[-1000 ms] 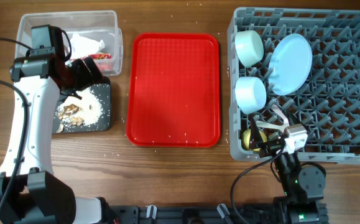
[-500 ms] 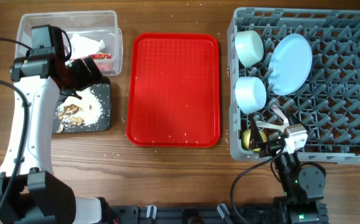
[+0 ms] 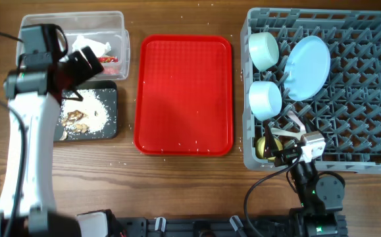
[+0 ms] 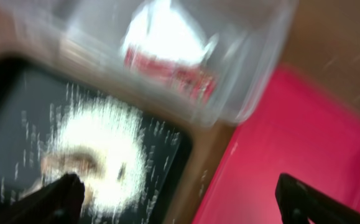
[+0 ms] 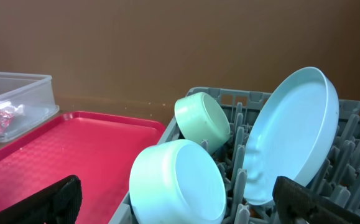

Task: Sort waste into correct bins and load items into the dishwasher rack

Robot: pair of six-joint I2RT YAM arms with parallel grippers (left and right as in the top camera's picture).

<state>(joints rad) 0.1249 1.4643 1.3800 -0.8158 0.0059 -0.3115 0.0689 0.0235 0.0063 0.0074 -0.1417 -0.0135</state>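
Note:
The crumpled white-and-red wrapper [image 3: 98,49] lies in the clear tub [image 3: 39,26]. White crumbs with brown bits [image 3: 88,115] lie in the black tray [image 3: 109,125]. My left gripper [image 3: 85,64] hangs open and empty over the border of tub and tray. Its blurred wrist view shows the wrapper [image 4: 167,56], the crumbs [image 4: 105,149] and the open fingers [image 4: 180,199]. The grey dishwasher rack [image 3: 361,99] holds two pale blue bowls [image 3: 264,51] [image 3: 265,99], the plate [image 3: 307,67] and the yellow cup [image 3: 264,147]. My right gripper [image 3: 281,139] is open at the rack's front, facing the bowls [image 5: 180,180].
The flat red tray [image 3: 183,95] lies between the bins and the rack, with a few specks on it. It also shows in the right wrist view [image 5: 61,149]. Loose crumbs dot the wooden table around the tray.
My left arm has lifted and drawn back toward the tub, with its gripper shifted slightly up-left. The right arm has not moved.

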